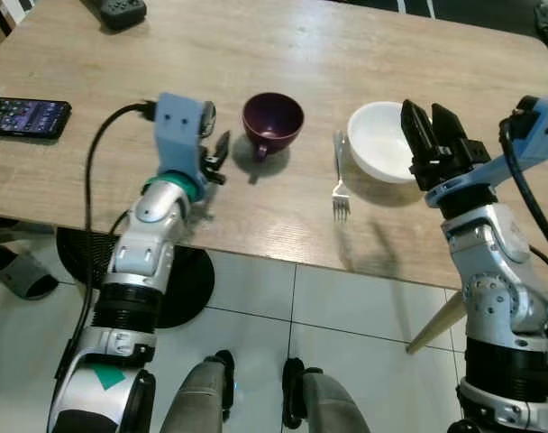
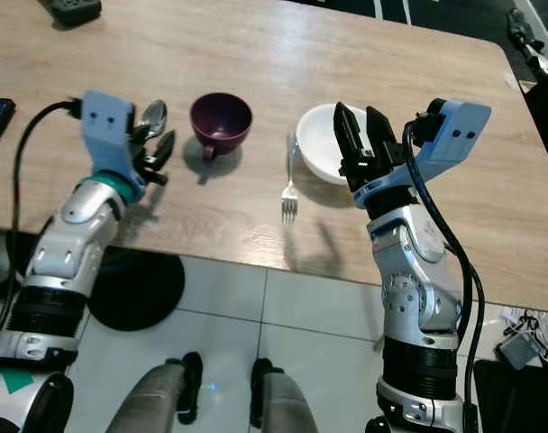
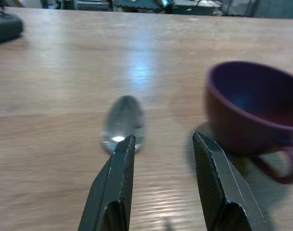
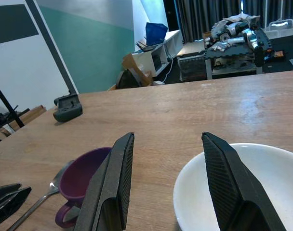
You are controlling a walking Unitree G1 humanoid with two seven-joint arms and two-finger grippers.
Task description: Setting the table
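The spoon (image 3: 123,124) lies flat on the wooden table (image 1: 283,45), just to the left of the purple cup (image 1: 272,122). It looks like shiny metal, so it is likely light, stiff and a bit slippery. It lies low on the wood, so the thin handle is probably the best place to pinch it, though I cannot see the handle well. The left gripper (image 3: 168,183) hangs low over the spoon with its two black fingers apart, and the round end of the spoon sits just past one fingertip. The right gripper (image 2: 357,135) is held up over the near edge of the white bowl (image 1: 378,140), fingers apart and holding nothing. A fork (image 1: 340,185) lies between the cup and the bowl.
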